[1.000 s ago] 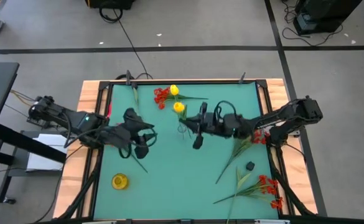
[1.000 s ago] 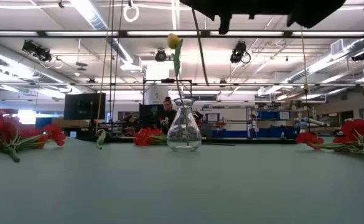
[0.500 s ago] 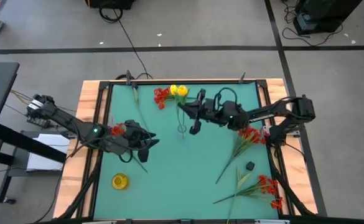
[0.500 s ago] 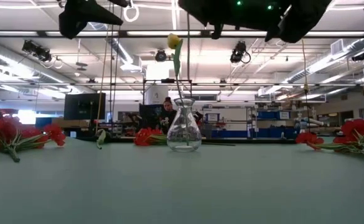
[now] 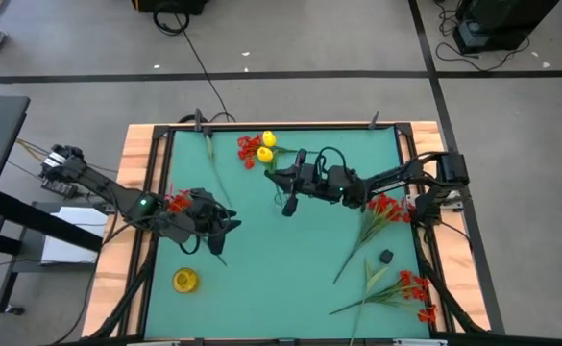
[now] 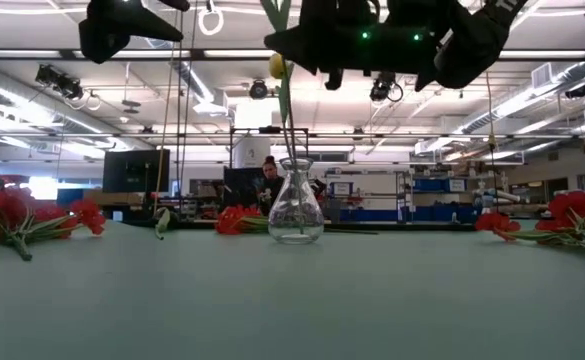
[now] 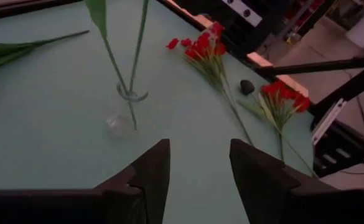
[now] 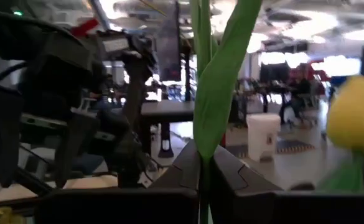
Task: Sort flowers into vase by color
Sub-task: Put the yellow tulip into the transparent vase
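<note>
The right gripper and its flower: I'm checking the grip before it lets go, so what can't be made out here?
- Right gripper, high view: its body hides where it pinches the green stem.
- Held stem, right wrist view: blossom cut off by the top edge.
- Clear glass vase, low view: right gripper cut off above, stem tip hard to trace inside.
- Left gripper, left wrist view: open and holding nothing.

Green table (image 5: pixel 261 279) bears red flowers (image 5: pixel 410 288), glass vase (image 6: pixel 296 212).
</note>
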{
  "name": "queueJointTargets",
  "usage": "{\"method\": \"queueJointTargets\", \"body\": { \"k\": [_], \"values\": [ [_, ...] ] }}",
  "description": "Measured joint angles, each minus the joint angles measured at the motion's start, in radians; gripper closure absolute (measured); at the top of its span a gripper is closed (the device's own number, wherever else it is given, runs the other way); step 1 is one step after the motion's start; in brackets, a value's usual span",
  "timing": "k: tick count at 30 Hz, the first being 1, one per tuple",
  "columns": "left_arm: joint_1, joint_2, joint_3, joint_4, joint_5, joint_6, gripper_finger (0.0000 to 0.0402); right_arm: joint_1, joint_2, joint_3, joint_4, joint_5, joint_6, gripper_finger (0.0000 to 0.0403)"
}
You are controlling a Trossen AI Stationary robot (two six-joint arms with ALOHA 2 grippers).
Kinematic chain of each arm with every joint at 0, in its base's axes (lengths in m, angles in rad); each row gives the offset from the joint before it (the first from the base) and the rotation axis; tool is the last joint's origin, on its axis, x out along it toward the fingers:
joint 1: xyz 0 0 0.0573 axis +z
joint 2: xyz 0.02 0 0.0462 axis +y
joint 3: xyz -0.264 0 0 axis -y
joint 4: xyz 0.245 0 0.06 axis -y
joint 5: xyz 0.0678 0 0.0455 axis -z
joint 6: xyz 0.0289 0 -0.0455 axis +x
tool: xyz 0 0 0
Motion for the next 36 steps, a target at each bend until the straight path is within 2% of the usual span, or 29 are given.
{"method": "queueJointTargets", "body": {
  "k": [4,8,13,17,19,22,25,29,32,36],
  "values": [
    [0.008,-0.010,0.000,-0.021,-0.013,0.000,0.0230,0.001,-0.007,-0.011,-0.017,0.081,0.031,0.0331],
    [0.015,-0.014,0.000,-0.049,-0.022,-0.005,0.0230,0.009,-0.040,-0.023,-0.078,0.091,0.081,0.0266],
    [0.015,-0.015,0.000,-0.066,-0.024,-0.010,0.0230,0.034,-0.085,-0.028,-0.284,0.093,0.183,0.0188],
    [0.015,-0.016,0.000,-0.101,-0.023,-0.084,0.0230,0.075,-0.181,-0.028,-0.502,0.227,0.289,0.0148],
    [0.015,-0.015,0.000,-0.136,-0.028,-0.090,0.0230,0.096,-0.234,-0.028,-0.639,0.327,0.331,0.0140],
    [0.020,-0.015,0.000,-0.195,-0.047,-0.095,0.0230,0.109,-0.325,-0.028,-0.808,0.392,0.397,0.0138],
    [0.044,-0.015,0.000,-0.218,-0.058,-0.098,0.0230,0.101,-0.392,-0.028,-0.900,0.380,0.426,0.0137],
    [0.080,-0.015,0.000,-0.223,-0.058,-0.093,0.0230,0.075,-0.442,-0.028,-0.926,0.270,0.457,0.0137],
    [0.101,-0.015,0.000,-0.229,-0.058,-0.092,0.0230,0.066,-0.474,-0.027,-0.976,0.221,0.552,0.0137],
    [0.124,-0.015,0.000,-0.234,-0.059,-0.070,0.0230,0.048,-0.492,0.035,-1.236,0.260,0.701,0.0144]
  ]
}}
